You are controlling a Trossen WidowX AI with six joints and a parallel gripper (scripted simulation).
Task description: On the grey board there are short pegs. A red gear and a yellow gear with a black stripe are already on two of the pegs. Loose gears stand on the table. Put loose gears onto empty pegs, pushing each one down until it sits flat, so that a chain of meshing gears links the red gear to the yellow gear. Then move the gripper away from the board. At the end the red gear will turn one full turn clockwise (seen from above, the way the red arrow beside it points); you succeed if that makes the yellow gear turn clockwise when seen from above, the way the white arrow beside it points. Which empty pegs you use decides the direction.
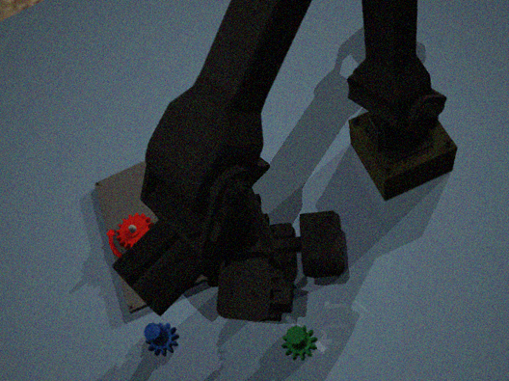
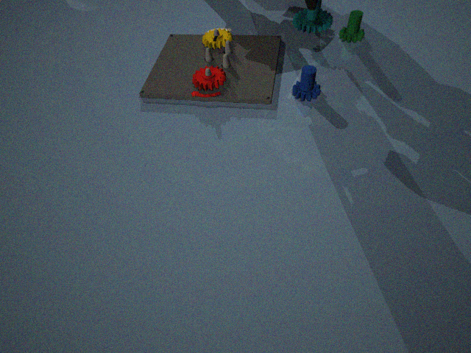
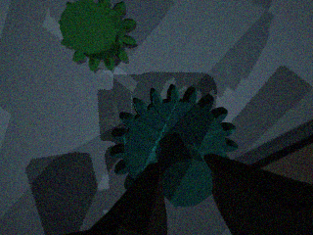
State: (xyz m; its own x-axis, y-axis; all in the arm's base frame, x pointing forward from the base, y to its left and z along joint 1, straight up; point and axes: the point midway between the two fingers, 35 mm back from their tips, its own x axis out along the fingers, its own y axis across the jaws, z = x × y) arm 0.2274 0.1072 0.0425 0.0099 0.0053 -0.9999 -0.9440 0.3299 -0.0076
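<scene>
My gripper (image 2: 313,7) (image 3: 182,168) is shut on the upright handle of the teal gear (image 2: 312,23) (image 3: 142,139), which is lifted clear of the table beside the board. The arm hides this gear in the top view. The red gear (image 1: 136,233) (image 2: 208,79) and the yellow gear with a black stripe (image 2: 216,38) sit on pegs of the grey board (image 1: 119,196) (image 2: 171,77). Three empty pegs stand between them, one of them a left peg (image 2: 208,55). The blue gear (image 1: 161,338) (image 2: 306,89) and green gear (image 1: 299,342) (image 2: 352,33) (image 3: 90,29) stand on the table.
The arm's dark links (image 1: 201,147) cover much of the board in the top view. The arm's base block (image 1: 417,160) stands to the right. The green gear is close to the teal one. A board edge shows at the right of the wrist view. Shadows cross the table.
</scene>
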